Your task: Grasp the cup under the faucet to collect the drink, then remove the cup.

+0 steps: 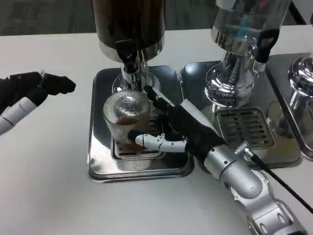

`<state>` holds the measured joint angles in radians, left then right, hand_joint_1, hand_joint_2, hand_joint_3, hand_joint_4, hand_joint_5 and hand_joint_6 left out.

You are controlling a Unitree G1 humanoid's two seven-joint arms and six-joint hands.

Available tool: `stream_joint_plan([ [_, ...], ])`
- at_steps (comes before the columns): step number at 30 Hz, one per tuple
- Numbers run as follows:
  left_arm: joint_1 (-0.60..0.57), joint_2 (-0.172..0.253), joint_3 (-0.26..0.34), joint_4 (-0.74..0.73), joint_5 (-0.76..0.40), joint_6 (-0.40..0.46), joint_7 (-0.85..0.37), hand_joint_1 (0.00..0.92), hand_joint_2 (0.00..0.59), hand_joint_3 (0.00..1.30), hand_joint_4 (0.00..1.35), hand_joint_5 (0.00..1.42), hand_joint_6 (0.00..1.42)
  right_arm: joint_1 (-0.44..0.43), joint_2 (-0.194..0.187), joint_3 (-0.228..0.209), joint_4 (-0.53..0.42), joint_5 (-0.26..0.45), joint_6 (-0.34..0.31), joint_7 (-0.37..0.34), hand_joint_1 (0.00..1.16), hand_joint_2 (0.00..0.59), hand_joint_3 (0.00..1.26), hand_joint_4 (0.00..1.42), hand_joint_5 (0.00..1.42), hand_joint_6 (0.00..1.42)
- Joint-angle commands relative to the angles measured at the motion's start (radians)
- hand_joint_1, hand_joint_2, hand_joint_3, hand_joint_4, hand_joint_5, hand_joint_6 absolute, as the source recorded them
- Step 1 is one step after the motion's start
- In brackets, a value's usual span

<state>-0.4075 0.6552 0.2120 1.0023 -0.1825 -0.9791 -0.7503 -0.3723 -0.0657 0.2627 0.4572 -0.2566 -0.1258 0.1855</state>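
Note:
A clear ribbed cup [126,120] stands on the drip grate of the left dispenser's steel tray [100,166], right under the black-handled faucet [128,55]. A little brown drink lies in its bottom. My right hand [173,128] is open around the cup from the right, not yet closed on it, thumb across its near side and fingers behind it. My left hand [30,89] hovers over the table at the far left, fingers apart, holding nothing.
The dark drink dispenser [129,22] rises behind the cup. A second dispenser [239,34] with a chrome base stands to the right over its own tray and grate [247,128]. Another chrome fitting [302,73] sits at the far right edge.

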Motion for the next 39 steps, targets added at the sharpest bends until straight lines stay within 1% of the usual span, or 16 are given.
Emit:
stream_joint_plan([
  [1, 0.004, 0.015, -0.009, -0.005, 0.017, 0.008, -0.003, 0.0, 0.136, 0.5, 0.42, 0.37, 0.35, -0.004, 0.01, 0.006, -0.008, -0.005, 0.019, -0.012, 0.66, 0.194, 0.0, 0.0, 0.0, 0.1],
  [10, 0.01, 0.018, -0.008, -0.007, 0.017, 0.007, -0.001, 0.0, 0.14, 0.5, 0.43, 0.37, 0.35, -0.017, 0.018, 0.014, 0.005, -0.004, 0.024, -0.002, 0.65, 0.193, 0.0, 0.0, 0.0, 0.1],
  [20, 0.019, 0.019, -0.006, -0.012, 0.015, 0.006, -0.001, 0.0, 0.142, 0.5, 0.43, 0.38, 0.35, -0.019, 0.028, 0.028, 0.005, -0.025, 0.044, -0.023, 0.64, 0.201, 0.0, 0.0, 0.0, 0.11],
  [25, 0.02, 0.019, -0.007, -0.011, 0.016, 0.006, -0.002, 0.0, 0.142, 0.5, 0.43, 0.38, 0.35, -0.013, 0.035, 0.032, -0.003, -0.041, 0.053, -0.047, 0.65, 0.196, 0.0, 0.0, 0.03, 0.13],
  [31, 0.026, 0.019, -0.007, -0.015, 0.014, 0.006, -0.004, 0.0, 0.142, 0.5, 0.43, 0.38, 0.35, -0.011, 0.043, 0.053, -0.008, -0.061, 0.066, -0.067, 0.65, 0.195, 0.0, 0.0, 0.05, 0.14],
  [36, 0.029, 0.021, -0.006, -0.016, 0.014, 0.007, -0.003, 0.0, 0.142, 0.5, 0.43, 0.38, 0.35, -0.012, 0.054, 0.061, -0.007, -0.071, 0.076, -0.083, 0.65, 0.195, 0.0, 0.0, 0.07, 0.14],
  [39, 0.03, 0.021, -0.006, -0.017, 0.014, 0.008, -0.003, 0.0, 0.142, 0.5, 0.43, 0.38, 0.35, -0.011, 0.058, 0.062, -0.009, -0.075, 0.081, -0.095, 0.64, 0.203, 0.0, 0.0, 0.14, 0.17],
])
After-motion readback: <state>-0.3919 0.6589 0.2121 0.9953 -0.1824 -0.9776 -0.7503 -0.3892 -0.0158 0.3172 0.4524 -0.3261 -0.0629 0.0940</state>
